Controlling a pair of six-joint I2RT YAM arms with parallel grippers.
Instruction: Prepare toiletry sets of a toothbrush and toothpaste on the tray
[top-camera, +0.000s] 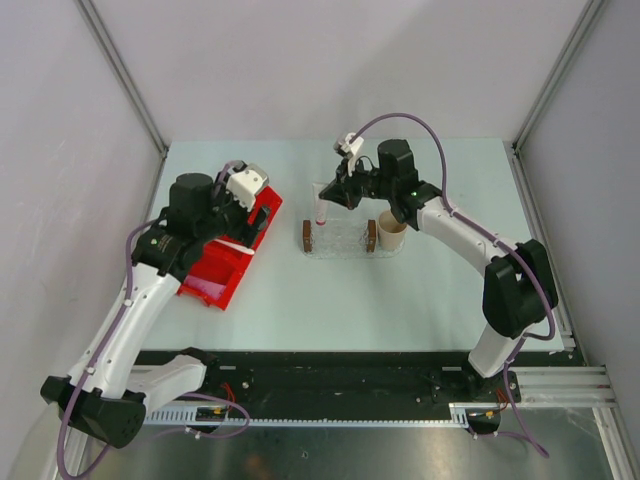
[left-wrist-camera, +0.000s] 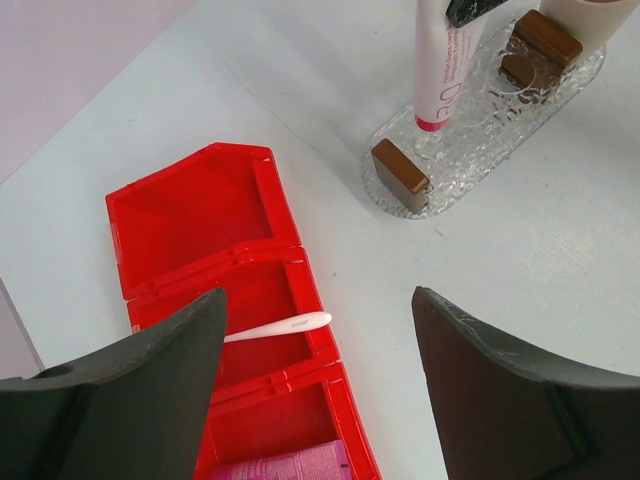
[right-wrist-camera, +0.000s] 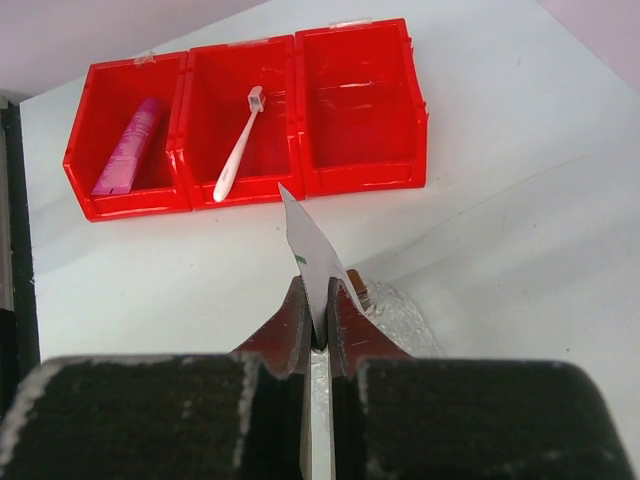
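My right gripper (top-camera: 338, 188) (right-wrist-camera: 317, 290) is shut on the flat crimped end of the white toothpaste tube (top-camera: 321, 205) (right-wrist-camera: 305, 245). The tube hangs upright, cap down, over the left end of the clear tray (top-camera: 340, 240) (left-wrist-camera: 480, 140). The tube also shows in the left wrist view (left-wrist-camera: 440, 70). My left gripper (top-camera: 258, 212) (left-wrist-camera: 318, 300) is open and empty above the red bin (top-camera: 225, 255) (left-wrist-camera: 190, 215). The white toothbrush (left-wrist-camera: 275, 327) (right-wrist-camera: 238, 150) lies in the bin's middle compartment. The magenta tube (left-wrist-camera: 290, 465) (right-wrist-camera: 130, 145) lies in an end compartment.
A tan paper cup (top-camera: 391, 232) (left-wrist-camera: 590, 15) stands on the tray's right end. The tray has a brown block (left-wrist-camera: 400, 175) at each short end. The red bin's third compartment (right-wrist-camera: 360, 100) holds nothing.
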